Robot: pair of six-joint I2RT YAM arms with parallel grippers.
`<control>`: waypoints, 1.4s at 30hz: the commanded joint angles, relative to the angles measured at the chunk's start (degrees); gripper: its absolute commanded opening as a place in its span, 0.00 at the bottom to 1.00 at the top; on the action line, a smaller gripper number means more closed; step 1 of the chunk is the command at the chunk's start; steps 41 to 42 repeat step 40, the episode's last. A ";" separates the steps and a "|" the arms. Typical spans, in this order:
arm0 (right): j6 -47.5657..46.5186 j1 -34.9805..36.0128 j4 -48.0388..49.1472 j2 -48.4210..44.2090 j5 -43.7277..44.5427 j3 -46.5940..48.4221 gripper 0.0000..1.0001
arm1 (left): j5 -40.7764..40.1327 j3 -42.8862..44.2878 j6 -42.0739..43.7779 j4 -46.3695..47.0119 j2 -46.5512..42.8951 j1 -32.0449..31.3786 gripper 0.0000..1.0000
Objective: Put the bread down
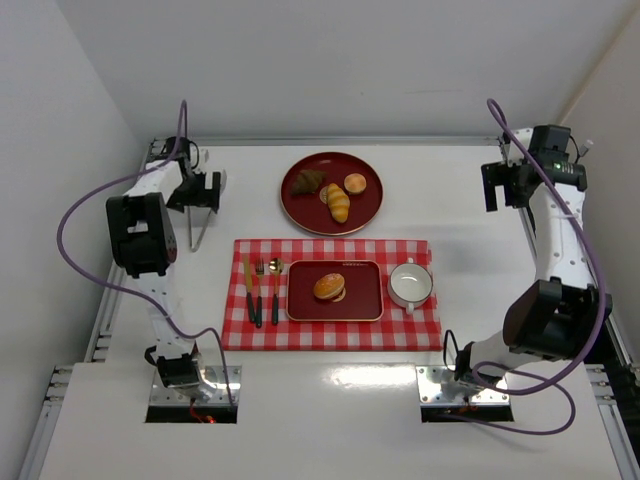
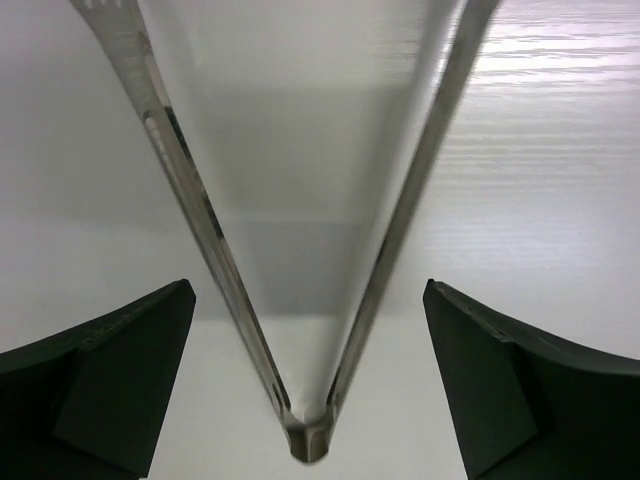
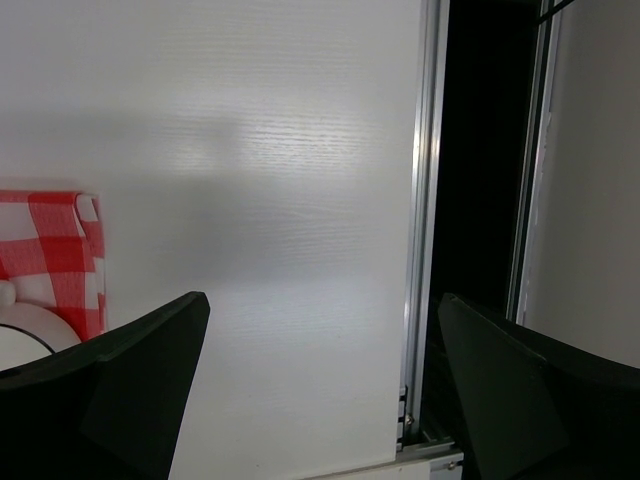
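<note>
The bread (image 1: 329, 288), a smooth oval bun with a golden-brown top and paler underside, lies in the middle of the rectangular red tray (image 1: 370, 306) on the checked cloth. My left gripper (image 1: 197, 190) is open at the far left of the table, low over metal tongs (image 1: 196, 228). In the left wrist view the tongs (image 2: 215, 250) lie between my open fingers, hinge end nearest the camera, and the gripper (image 2: 308, 287) does not touch them. My right gripper (image 1: 505, 185) is open and empty at the far right; in its wrist view it (image 3: 322, 300) is over bare table.
A round red plate (image 1: 300, 207) behind the cloth holds a dark pastry (image 1: 307, 180), a ridged yellow roll (image 1: 338, 204) and a small round bun (image 1: 355, 183). A white cup (image 1: 410, 284) stands right of the tray. Cutlery (image 1: 261, 290) lies to its left. The table's metal edge rail (image 3: 422, 250) runs close by the right gripper.
</note>
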 commanded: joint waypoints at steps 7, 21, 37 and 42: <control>4.59 -2.05 3.68 -1.45 7.63 -1.35 0.99 | 7.01 -0.15 -1.27 -2.13 -20.35 2.97 1.00; 6.53 -5.57 3.69 -3.73 7.72 -0.21 0.99 | 15.02 -11.14 3.56 -2.66 -32.95 19.85 1.00; 7.06 -6.62 3.16 -3.73 5.97 -0.21 0.99 | 16.08 -12.19 5.41 -3.18 -33.48 20.38 1.00; 7.06 -6.62 3.16 -4.35 5.44 -0.21 0.99 | 15.55 -12.19 5.41 -3.18 -33.48 20.38 1.00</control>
